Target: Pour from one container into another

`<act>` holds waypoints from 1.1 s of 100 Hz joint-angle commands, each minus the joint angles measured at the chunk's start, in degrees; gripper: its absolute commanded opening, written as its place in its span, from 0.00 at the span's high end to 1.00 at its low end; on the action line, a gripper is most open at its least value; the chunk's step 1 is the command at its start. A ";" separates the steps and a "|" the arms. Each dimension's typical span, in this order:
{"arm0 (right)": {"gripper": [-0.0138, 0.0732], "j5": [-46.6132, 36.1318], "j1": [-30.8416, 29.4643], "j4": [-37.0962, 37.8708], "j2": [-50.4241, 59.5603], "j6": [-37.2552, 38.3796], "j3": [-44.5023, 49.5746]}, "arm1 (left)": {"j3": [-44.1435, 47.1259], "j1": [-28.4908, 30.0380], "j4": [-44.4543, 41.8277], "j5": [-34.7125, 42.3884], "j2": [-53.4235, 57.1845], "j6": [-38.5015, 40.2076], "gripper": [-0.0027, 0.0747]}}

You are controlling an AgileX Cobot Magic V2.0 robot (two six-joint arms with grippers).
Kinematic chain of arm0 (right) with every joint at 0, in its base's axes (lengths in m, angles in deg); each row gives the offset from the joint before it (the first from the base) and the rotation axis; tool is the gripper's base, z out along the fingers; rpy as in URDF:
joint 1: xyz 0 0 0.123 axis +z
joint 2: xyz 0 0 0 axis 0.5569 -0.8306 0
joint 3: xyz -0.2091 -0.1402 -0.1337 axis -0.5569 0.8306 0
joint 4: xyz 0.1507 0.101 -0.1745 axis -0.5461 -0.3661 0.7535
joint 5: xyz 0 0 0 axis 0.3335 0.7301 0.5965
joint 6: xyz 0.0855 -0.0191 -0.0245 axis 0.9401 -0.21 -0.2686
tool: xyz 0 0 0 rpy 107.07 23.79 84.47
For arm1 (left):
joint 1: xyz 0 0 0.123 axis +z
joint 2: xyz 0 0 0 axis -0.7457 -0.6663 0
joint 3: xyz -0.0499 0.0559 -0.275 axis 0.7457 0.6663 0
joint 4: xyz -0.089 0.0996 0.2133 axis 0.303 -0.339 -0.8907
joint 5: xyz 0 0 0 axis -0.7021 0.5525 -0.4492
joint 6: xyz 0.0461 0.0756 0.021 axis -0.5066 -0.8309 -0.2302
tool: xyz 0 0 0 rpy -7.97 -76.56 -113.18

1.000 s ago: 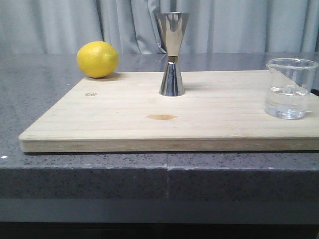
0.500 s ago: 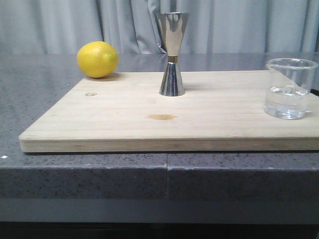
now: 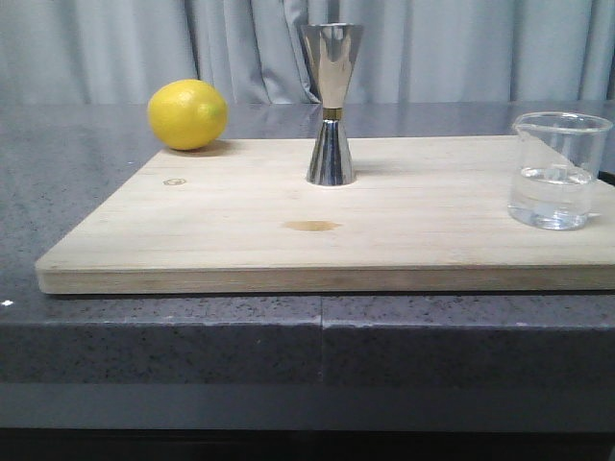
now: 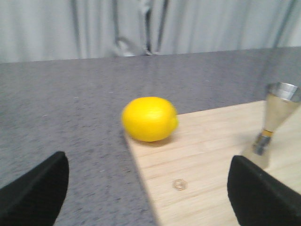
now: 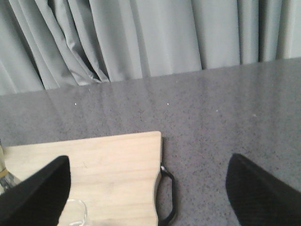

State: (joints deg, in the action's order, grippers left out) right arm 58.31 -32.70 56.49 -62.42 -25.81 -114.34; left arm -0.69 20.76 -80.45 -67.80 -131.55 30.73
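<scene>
I see the beaker [image 3: 561, 171] standing upright on the right end of the wooden cutting board [image 3: 240, 235], near the board's front-right part. It is clear glass, short and wide, with a small pouring lip on the left side of its rim; clear liquid fills roughly its lower half. I cannot read any markings on it from the front view. In the right wrist view only a bit of its rim [image 5: 75, 207] shows at the frame edge. The jigger [image 3: 332, 104] stands upright toward the back middle of the board, well apart from the beaker: polished steel, hourglass-shaped, a thin gold band at the narrow waist, taller than the beaker. A lemon [image 3: 188, 114] rests at the board's back-left corner, on the wood. My left gripper [image 4: 150, 197] has its fingers spread wide and holds nothing; the lemon and jigger lie ahead of it. My right gripper [image 5: 146, 197] is likewise spread and empty, short of the board's handled end.
</scene>
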 commanded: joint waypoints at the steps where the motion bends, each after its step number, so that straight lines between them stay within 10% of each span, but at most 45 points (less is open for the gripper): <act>1: 0.14 -2.04 0.01 0.06 -0.62 -0.29 -1.62 | -2.04 -5.65 -1.56 10.43 -4.13 -0.23 0.19; 30: 0.14 -2.28 0.20 0.19 -0.62 -1.18 5.06 | -3.10 -9.58 -2.94 22.22 -19.11 1.18 0.19; 110: 0.14 -2.99 12.02 0.06 -0.62 -1.18 8.14 | -16.14 -4.40 -41.07 45.20 -41.50 35.36 0.19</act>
State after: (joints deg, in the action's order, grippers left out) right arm 59.77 -20.69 56.27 -62.42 -26.46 -104.56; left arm -14.44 16.24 -120.85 -28.07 -173.90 64.68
